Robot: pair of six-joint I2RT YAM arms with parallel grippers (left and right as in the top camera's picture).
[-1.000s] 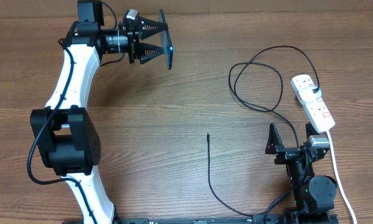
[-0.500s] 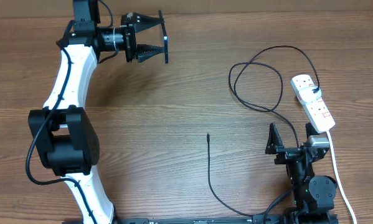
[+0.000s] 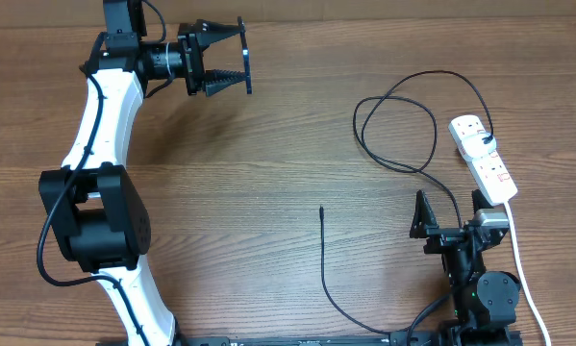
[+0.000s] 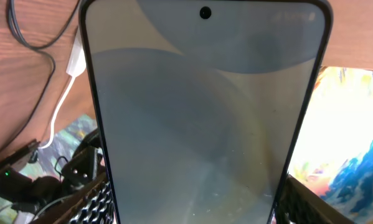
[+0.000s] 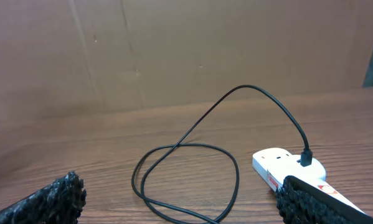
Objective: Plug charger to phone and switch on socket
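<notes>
The left claw (image 3: 237, 58) pinches the phone (image 4: 205, 112) on edge at the far left of the desk (image 3: 268, 163). The right claw (image 3: 450, 211) stands spread near the socket (image 3: 489, 165). The charger (image 3: 395, 101) is plugged in there, and its slim free end lies mid-desk.

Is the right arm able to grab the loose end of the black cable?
Probably yes. The right gripper is open and empty, and only bare table lies between it and the cable tip.
</notes>
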